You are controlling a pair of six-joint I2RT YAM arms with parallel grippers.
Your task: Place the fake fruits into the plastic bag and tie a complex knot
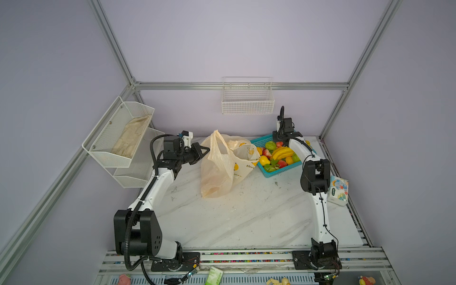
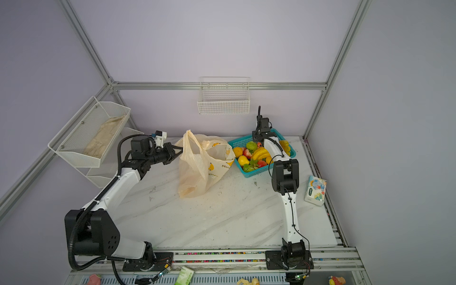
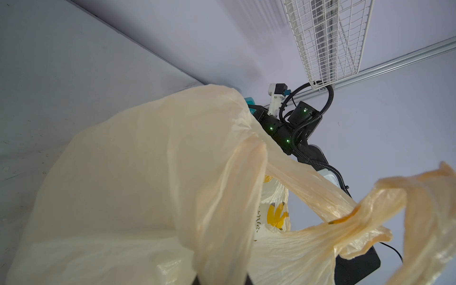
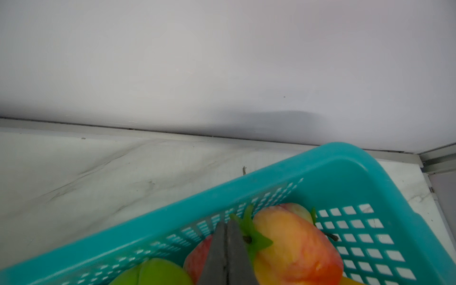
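The plastic bag [image 1: 222,167] [image 2: 199,170] stands on the table, cream with yellow banana prints, its mouth open toward the right. My left gripper [image 1: 205,149] [image 2: 179,149] is shut on the bag's left handle strip and holds it up. In the left wrist view that strip [image 3: 222,222] runs down between the jaws. The fake fruits [image 1: 278,155] [image 2: 256,156] lie in a teal basket [image 1: 278,172] [image 2: 254,174] right of the bag. My right gripper [image 4: 225,228] is down in the basket's far end, shut, fingers touching. It sits beside an orange-red fruit [image 4: 296,246] with a green calyx.
A tissue pack [image 1: 339,191] [image 2: 315,190] lies by the table's right edge. A white wire basket [image 1: 248,98] [image 3: 328,37] hangs on the back wall. White mesh shelves [image 1: 118,133] hang on the left wall. A green fruit [image 4: 158,274] and a red one [image 4: 197,259] lie near my right fingers.
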